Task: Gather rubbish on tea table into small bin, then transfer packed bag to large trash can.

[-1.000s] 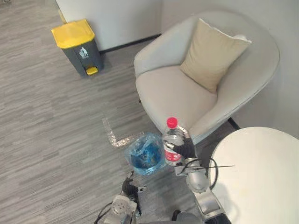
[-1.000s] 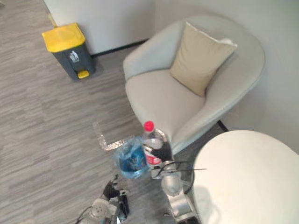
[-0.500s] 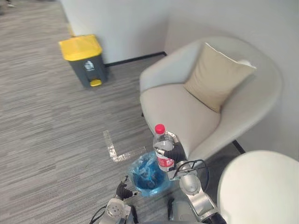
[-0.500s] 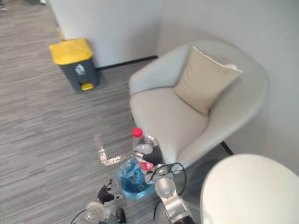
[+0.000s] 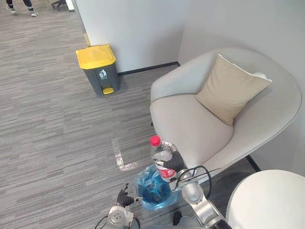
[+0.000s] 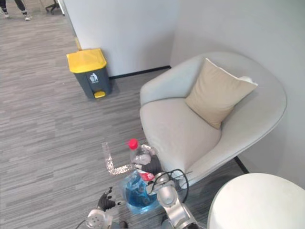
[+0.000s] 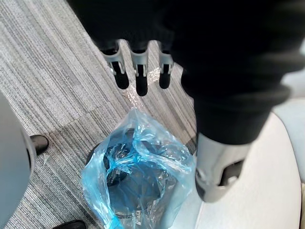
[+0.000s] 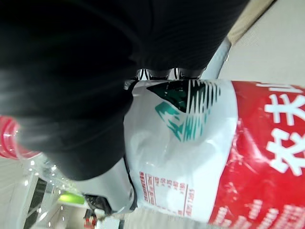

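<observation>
My right hand [image 5: 176, 164] is shut on a clear plastic bottle [image 5: 162, 159] with a red cap and red label, held upright. The bottle hangs just above the far edge of the small bin [image 5: 153, 193], which is lined with a blue bag and stands on the floor by the armchair. In the right wrist view the bottle's label [image 8: 190, 143] lies against my palm. My left hand [image 5: 123, 199] hovers to the left of the bin; its fingers [image 7: 138, 71] are straight and hold nothing, with the blue bag [image 7: 138, 179] below them. The large grey trash can [image 5: 97, 69] with a yellow lid stands by the far wall.
A pale armchair [image 5: 190, 124] with a beige cushion [image 5: 229, 90] stands right behind the bin. The round white tea table [image 5: 267, 202] is at the lower right. A tape mark [image 5: 120, 158] lies on the grey floor. A person's legs [image 5: 19, 5] show far off.
The camera has shifted, so the whole scene sits differently. My right hand has carried the bottle leftwards from beside the bin to above its far edge. The left hand stays by the bin.
</observation>
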Controlling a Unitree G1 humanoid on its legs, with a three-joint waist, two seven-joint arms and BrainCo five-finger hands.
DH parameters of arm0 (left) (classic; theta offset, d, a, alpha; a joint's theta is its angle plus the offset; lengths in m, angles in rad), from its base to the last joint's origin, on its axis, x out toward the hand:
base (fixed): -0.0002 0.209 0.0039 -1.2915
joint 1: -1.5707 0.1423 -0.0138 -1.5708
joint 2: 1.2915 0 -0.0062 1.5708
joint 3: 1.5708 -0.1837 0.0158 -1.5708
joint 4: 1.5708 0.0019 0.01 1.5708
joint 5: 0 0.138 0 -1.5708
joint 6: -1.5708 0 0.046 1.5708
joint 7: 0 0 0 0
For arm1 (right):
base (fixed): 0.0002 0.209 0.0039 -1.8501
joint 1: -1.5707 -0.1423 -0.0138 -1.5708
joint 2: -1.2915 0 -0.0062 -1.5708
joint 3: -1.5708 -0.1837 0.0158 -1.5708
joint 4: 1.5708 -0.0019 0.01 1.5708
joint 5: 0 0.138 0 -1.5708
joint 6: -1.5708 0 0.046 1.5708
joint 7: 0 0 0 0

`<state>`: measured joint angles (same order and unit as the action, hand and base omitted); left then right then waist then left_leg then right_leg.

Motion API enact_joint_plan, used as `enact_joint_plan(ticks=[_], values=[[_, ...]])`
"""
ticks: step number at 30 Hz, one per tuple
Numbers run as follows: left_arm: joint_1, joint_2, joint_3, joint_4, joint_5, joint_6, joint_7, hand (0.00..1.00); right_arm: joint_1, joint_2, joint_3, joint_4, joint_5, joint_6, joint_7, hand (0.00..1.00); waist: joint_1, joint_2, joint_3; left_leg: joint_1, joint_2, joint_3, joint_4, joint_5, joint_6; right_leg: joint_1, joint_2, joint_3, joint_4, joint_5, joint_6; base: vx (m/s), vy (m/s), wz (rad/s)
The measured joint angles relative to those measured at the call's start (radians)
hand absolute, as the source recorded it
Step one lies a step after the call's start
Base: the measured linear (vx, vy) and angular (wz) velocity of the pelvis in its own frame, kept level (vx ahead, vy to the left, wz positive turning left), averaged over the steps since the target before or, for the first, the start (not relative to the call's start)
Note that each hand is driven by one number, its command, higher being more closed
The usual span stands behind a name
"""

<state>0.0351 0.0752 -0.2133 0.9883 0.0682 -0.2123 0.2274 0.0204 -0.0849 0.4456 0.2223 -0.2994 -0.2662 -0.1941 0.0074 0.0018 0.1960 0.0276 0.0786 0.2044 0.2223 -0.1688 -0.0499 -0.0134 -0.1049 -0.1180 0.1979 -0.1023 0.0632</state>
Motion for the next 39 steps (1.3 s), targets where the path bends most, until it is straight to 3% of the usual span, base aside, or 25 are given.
enact_joint_plan(ticks=[3, 4, 7, 10, 14, 18, 22, 25, 28, 39], values=[[-0.055, 0.003, 0.011, -0.009, -0.035, -0.001, 0.013, 0.00, -0.093, -0.018, 0.014, 0.033, -0.014, -0.002, 0.001, 1.00, -0.002, 0.020, 0.090, -0.157, 0.022, -0.001, 0.207, -0.065, 0.000, -0.166, -0.012, 0.017, 0.210, -0.065, -0.009, -0.24, -0.016, -0.07], [-0.083, 0.014, 0.011, -0.019, -0.054, -0.001, 0.015, 0.00, -0.153, -0.039, 0.027, 0.068, -0.013, -0.001, 0.002, 1.00, -0.006, 0.031, 0.141, -0.237, 0.033, -0.003, 0.287, -0.108, 0.002, -0.247, -0.019, 0.015, 0.298, -0.112, -0.009, -0.29, -0.039, 0.02], [-0.111, 0.027, 0.032, -0.058, -0.084, -0.008, 0.030, 0.00, -0.208, -0.071, 0.032, 0.108, -0.013, 0.007, 0.003, 1.00, -0.004, 0.046, 0.200, -0.375, 0.051, -0.021, 0.398, -0.139, -0.005, -0.380, -0.026, 0.007, 0.409, -0.150, -0.014, -0.30, -0.066, 0.12], [-0.121, 0.036, 0.038, -0.077, -0.103, -0.017, 0.034, 0.00, -0.228, -0.087, 0.029, 0.108, -0.014, 0.015, -0.001, 1.00, -0.006, 0.053, 0.220, -0.456, 0.053, -0.024, 0.429, -0.141, -0.007, -0.462, -0.036, -0.004, 0.454, -0.156, -0.017, -0.15, -0.063, 0.13], [-0.161, 0.051, 0.040, -0.096, -0.112, -0.022, 0.054, 0.00, -0.333, -0.092, 0.023, 0.164, -0.016, 0.029, -0.023, 1.00, -0.005, 0.057, 0.235, -0.598, 0.068, -0.027, 0.470, -0.112, -0.005, -0.603, -0.038, -0.014, 0.498, -0.135, -0.048, -0.07, -0.053, 0.06], [-0.205, 0.028, 0.064, -0.159, -0.112, -0.023, 0.066, 0.00, -0.455, -0.090, -0.031, 0.192, -0.016, 0.048, -0.073, 1.00, 0.002, 0.060, 0.255, -0.731, 0.077, -0.036, 0.498, -0.095, -0.001, -0.730, -0.039, -0.019, 0.521, -0.115, -0.058, -0.02, -0.021, 0.03], [-0.218, -0.004, 0.076, -0.247, -0.112, -0.019, 0.080, 0.00, -0.525, -0.092, -0.064, 0.186, -0.020, 0.069, -0.116, 1.00, 0.015, 0.062, 0.266, -0.814, 0.084, -0.044, 0.516, -0.087, -0.001, -0.803, -0.047, -0.042, 0.535, -0.110, -0.060, 0.01, 0.001, 0.09], [-0.169, -0.031, 0.067, -0.487, -0.111, -0.025, 0.079, 0.00, -0.583, -0.098, -0.098, 0.181, -0.055, 0.085, -0.138, 1.00, 0.050, 0.068, 0.279, -0.869, 0.082, -0.053, 0.524, -0.080, -0.002, -0.849, -0.056, -0.060, 0.550, -0.110, -0.061, 0.03, -0.006, 0.12], [-0.119, -0.030, 0.077, -0.610, -0.110, -0.028, 0.073, 0.00, -0.615, -0.119, -0.131, 0.137, -0.055, 0.098, -0.143, 1.00, 0.063, 0.085, 0.300, -0.898, 0.078, -0.054, 0.522, -0.073, 0.003, -0.867, -0.075, -0.083, 0.556, -0.110, -0.062, 0.01, 0.000, 0.22], [-0.077, -0.055, 0.118, -0.757, -0.110, -0.045, 0.023, 0.00, -0.642, -0.128, -0.172, 0.111, -0.054, 0.101, -0.165, 1.00, 0.105, 0.088, 0.319, -0.963, 0.045, -0.057, 0.516, -0.052, 0.013, -0.931, -0.112, -0.092, 0.579, -0.116, -0.058, 0.00, -0.002, 0.11]])
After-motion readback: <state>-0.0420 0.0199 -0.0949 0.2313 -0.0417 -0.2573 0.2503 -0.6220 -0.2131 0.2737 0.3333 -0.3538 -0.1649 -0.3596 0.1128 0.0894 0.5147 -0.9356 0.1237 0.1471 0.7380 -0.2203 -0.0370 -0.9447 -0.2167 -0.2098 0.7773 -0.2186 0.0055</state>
